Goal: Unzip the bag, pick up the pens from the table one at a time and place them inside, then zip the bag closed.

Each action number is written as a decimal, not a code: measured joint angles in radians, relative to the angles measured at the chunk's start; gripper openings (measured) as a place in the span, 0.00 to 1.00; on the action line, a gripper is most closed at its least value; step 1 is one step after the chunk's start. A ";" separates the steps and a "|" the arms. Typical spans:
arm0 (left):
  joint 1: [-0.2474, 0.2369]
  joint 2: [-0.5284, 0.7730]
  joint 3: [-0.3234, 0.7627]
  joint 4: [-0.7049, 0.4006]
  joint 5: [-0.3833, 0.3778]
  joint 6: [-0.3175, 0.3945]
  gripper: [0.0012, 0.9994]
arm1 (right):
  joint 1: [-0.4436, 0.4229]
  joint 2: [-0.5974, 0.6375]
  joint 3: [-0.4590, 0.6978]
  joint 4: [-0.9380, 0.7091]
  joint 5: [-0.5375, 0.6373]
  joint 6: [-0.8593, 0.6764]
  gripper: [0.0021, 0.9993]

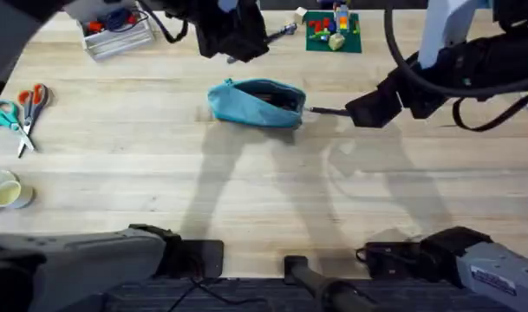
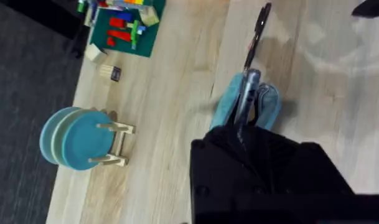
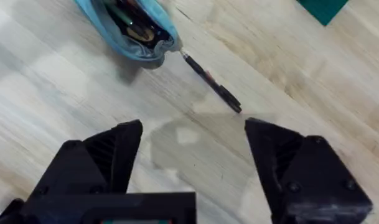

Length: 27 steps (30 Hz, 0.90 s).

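Observation:
The light blue bag (image 1: pixel 257 102) lies on its side mid-table, unzipped, with dark contents showing in its opening (image 3: pixel 132 26). In the left wrist view a silver-grey pen (image 2: pixel 247 96) is held in my left gripper. A black pen (image 1: pixel 326 110) rests on the table, one end touching the bag's right end, as the right wrist view also shows (image 3: pixel 211 81). My right gripper (image 1: pixel 362 113) hovers open just right of that pen (image 3: pixel 192 140), nothing between its fingers. My left gripper (image 1: pixel 236 42) hangs behind the bag.
Discs on a wooden stand (image 2: pixel 83 138) and a green plate with bricks (image 1: pixel 333 30) sit at the back. Far left lie orange and teal scissors (image 1: pixel 21 108) and tape rolls (image 1: pixel 8 192). A clear tray (image 1: pixel 116 33) stands back left.

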 joint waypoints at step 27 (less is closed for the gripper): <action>-0.027 0.181 0.000 0.003 0.046 0.078 0.04 | 0.000 0.000 0.000 0.000 0.000 0.000 1.00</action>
